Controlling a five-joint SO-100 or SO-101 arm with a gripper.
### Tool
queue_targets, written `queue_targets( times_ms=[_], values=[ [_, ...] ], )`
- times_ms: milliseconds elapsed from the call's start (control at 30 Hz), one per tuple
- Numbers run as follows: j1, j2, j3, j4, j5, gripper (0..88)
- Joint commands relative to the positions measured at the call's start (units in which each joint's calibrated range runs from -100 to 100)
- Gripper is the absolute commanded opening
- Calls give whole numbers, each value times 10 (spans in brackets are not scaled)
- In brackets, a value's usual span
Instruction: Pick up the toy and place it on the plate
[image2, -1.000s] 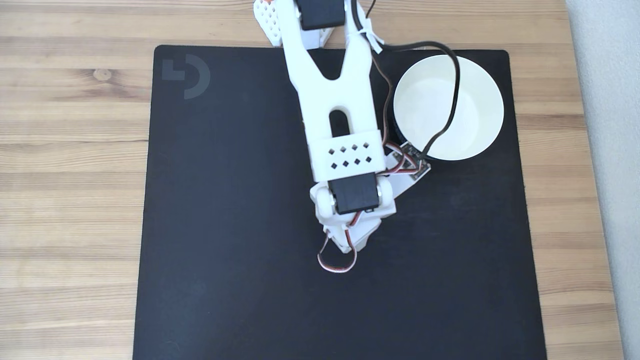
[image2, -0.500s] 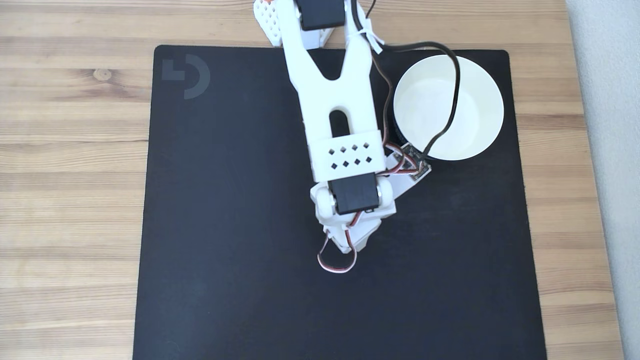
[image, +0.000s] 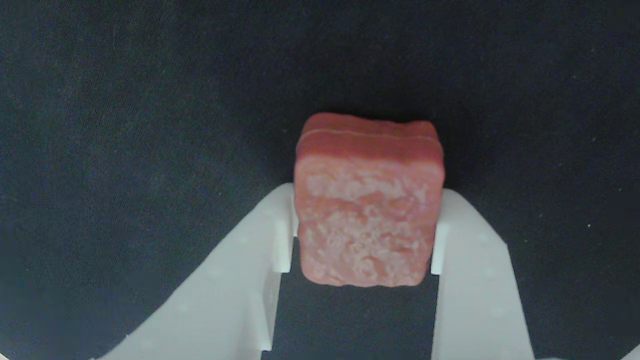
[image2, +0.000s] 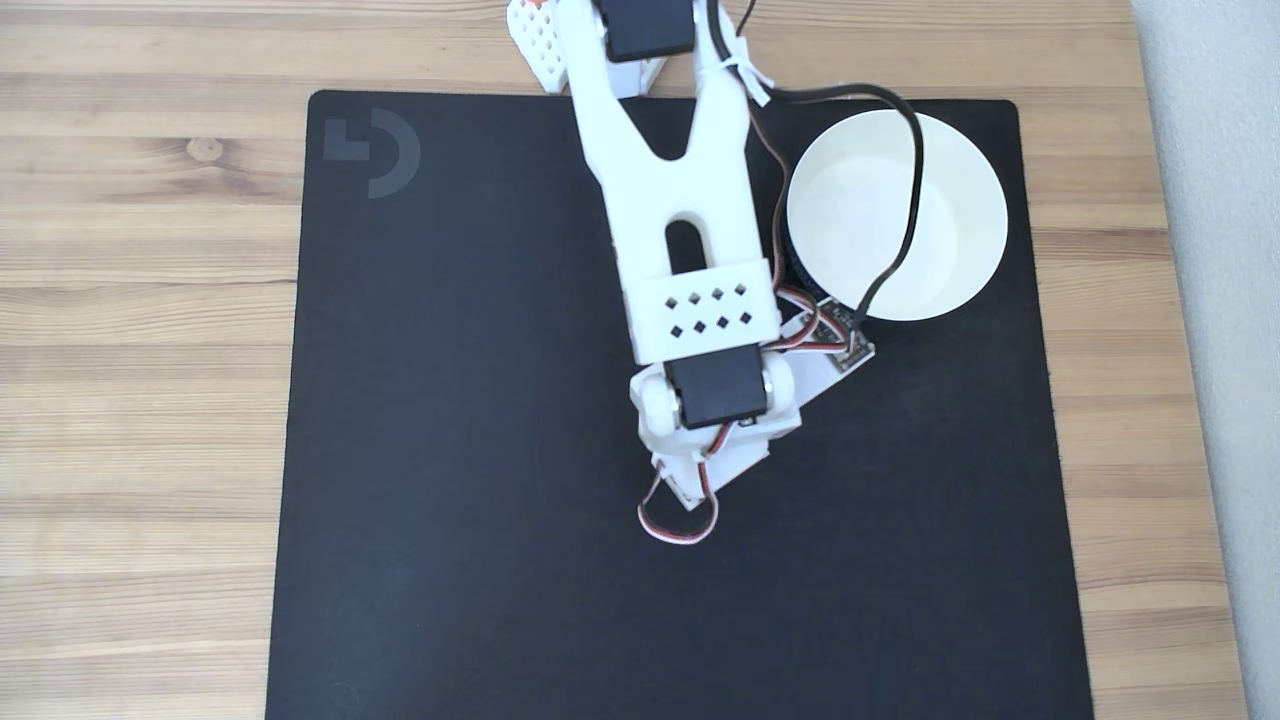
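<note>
- Gripping the toy (image: 367, 220) from both sides, the gripper (image: 362, 230) has its two white fingers (image: 265, 245) pressed against the left and right edges of the block in the wrist view, jaws closed to the block's width.
- The toy is a reddish-brown, rough-textured square block with rounded corners; behind it lies the dark mat (image: 125, 125). Whether it touches the mat or is just above it cannot be told.
- From the fixed view, the white arm (image2: 690, 250) reaches from the top edge down over the middle of the black mat (image2: 450, 450), and its wrist hides the block.
- The plate (image2: 950, 220), a round white dish, sits on the mat's upper right part, just beside the arm, with a black cable (image2: 915, 190) arching across it.
- A wooden table (image2: 140, 300) surrounds the mat.
</note>
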Motion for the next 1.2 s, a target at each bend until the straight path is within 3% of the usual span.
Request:
queue_targets(
  times_ms=[0,300,600,767,1167],
  values=[
    [-7,-10,-5,0,-4,26],
    [-17,-87,-17,2,-20,26],
    [-62,-212,-12,-2,-75,26],
    [-117,-268,-12,-3,-120,26],
    [-343,-312,-8,-50,-204,27]
  ],
)
